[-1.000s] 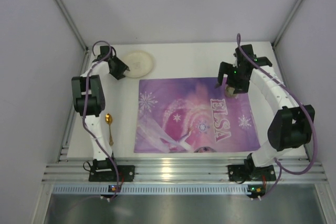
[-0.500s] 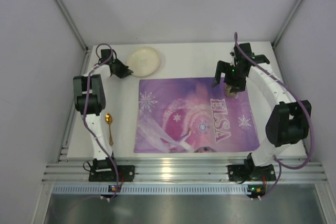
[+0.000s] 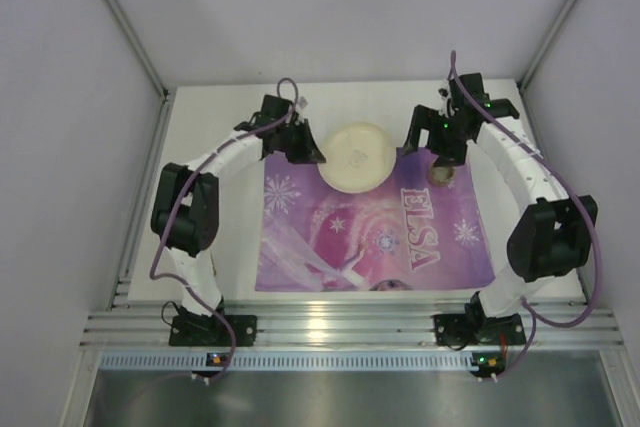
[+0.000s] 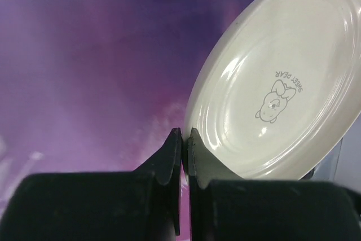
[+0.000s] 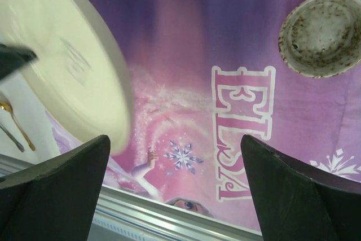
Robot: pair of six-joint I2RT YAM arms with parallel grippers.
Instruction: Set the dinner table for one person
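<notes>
Dinner table (image 3: 380, 102): left claw (image 4: 183, 136) clenched on plate (image 4: 282, 83) rim, seemingly over placemat (image 3: 330, 237) far edge; right claw (image 5: 175, 139) released.

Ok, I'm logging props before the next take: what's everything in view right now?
dinner table: 1, white, under everything
aluminium rail: 1, silver, table's near edge
placemat: 1, purple with ELSA print, centre of table
plate: 1, cream, tilted over placemat's far edge
small bowl: 1, speckled beige, placemat's far right corner
spoon: 1, gold, on table left of placemat
left gripper: 1, black, shut on plate's rim
right gripper: 1, black, open, above placemat near small bowl
</notes>
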